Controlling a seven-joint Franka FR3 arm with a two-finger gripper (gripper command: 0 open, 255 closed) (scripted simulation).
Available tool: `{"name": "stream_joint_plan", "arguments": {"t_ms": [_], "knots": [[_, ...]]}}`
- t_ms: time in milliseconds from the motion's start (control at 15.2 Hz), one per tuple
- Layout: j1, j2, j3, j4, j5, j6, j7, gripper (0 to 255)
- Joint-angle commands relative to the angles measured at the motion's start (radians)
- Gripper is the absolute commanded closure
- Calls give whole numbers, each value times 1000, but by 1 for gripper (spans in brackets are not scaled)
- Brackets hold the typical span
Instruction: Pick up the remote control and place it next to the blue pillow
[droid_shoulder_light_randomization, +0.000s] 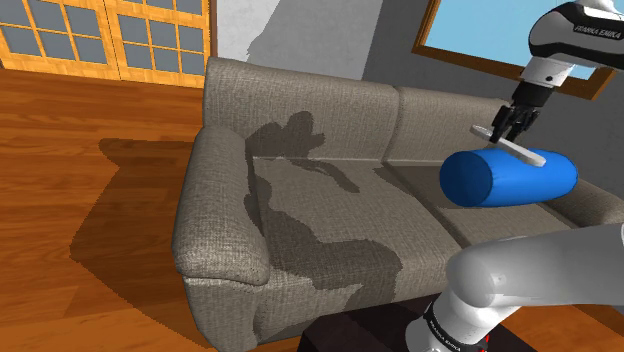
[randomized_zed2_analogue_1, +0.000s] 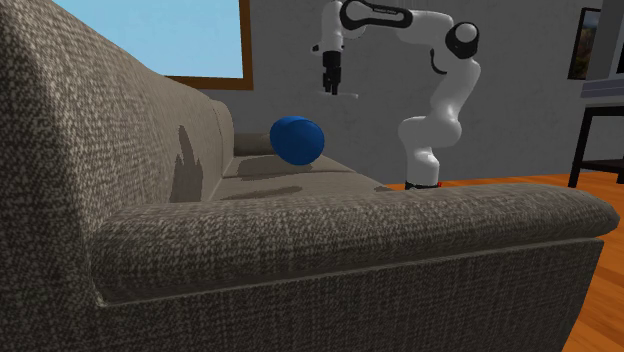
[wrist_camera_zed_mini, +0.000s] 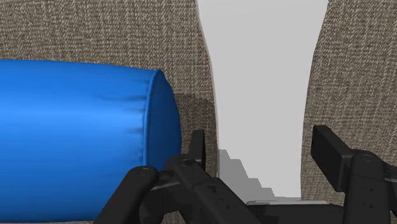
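A blue bolster pillow (droid_shoulder_light_randomization: 505, 178) (randomized_zed2_analogue_1: 297, 140) lies on the seat of the grey fabric sofa (droid_shoulder_light_randomization: 330, 200) (randomized_zed2_analogue_1: 300, 240), towards the shoulder view's right. A slim pale remote control (droid_shoulder_light_randomization: 528, 152) (randomized_zed2_analogue_1: 347, 94) hangs in the air over the seat, beside the pillow and higher than it, and my gripper (droid_shoulder_light_randomization: 508, 135) (randomized_zed2_analogue_1: 331, 90) is shut on it. In the wrist view the remote (wrist_camera_zed_mini: 267, 95) runs as a pale grey band out from between my fingers (wrist_camera_zed_mini: 194, 146). There the pillow (wrist_camera_zed_mini: 76, 133) lies close beside the gripper (wrist_camera_zed_mini: 262, 153), in front of the sofa fabric (wrist_camera_zed_mini: 95, 32).
The sofa's armrest (droid_shoulder_light_randomization: 215, 230) and most of its seat lie at the shoulder view's left. A wooden floor (droid_shoulder_light_randomization: 80, 200) and wood-framed glass doors (droid_shoulder_light_randomization: 100, 35) are beyond it. A window (randomized_zed2_analogue_1: 205, 40) is behind the sofa. A dark side table (randomized_zed2_analogue_1: 600, 110) stands at the second exterior view's right.
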Motion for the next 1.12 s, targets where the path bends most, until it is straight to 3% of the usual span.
{"name": "stream_joint_plan", "arguments": {"t_ms": [0,198,1056], "knots": [[-13,-8,-36,18,-24,-15,-51,255],[-25,-16,-78,33,-50,-24,-106,255],[-49,-69,-110,-172,-90,132,-84,255]]}}
